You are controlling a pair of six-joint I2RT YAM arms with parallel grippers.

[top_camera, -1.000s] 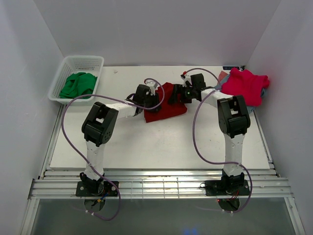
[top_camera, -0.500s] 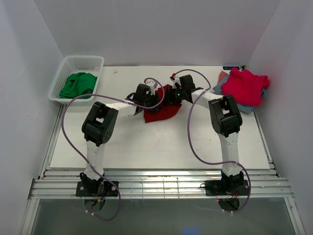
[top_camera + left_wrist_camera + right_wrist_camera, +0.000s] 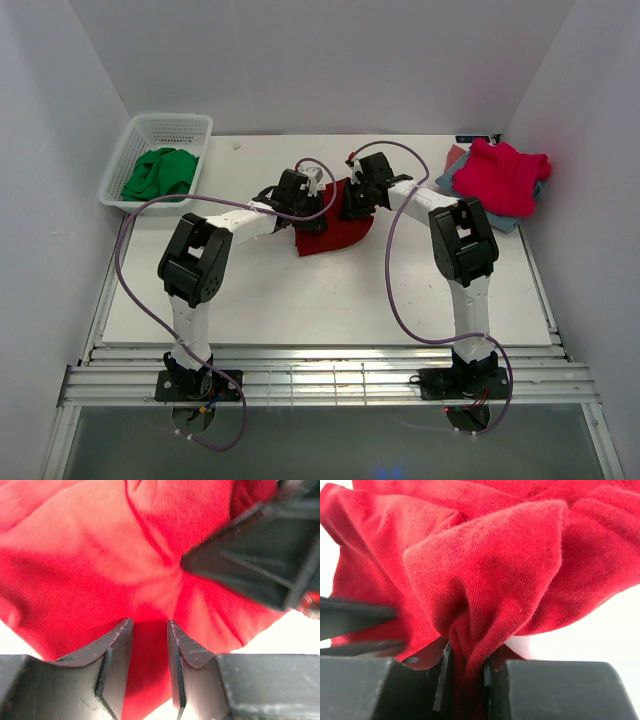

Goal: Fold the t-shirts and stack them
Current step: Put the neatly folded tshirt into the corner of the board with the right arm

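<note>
My left fingers and right fingers meet over the middle of the white bench, both on the dark red soft cloth t-shirt. The right fingers are pinched tight on a raised fold of it, and cloth bunches out above them. The left fingers stand a little apart with none of the same shirt gripped between them, close beside my right ones. The shirt lies crumpled mid-bench. At the far right corner, a bright pink-red t-shirt rests on grey-blue folded shirts. A white plastic basket at the far left holds green cloth.
</note>
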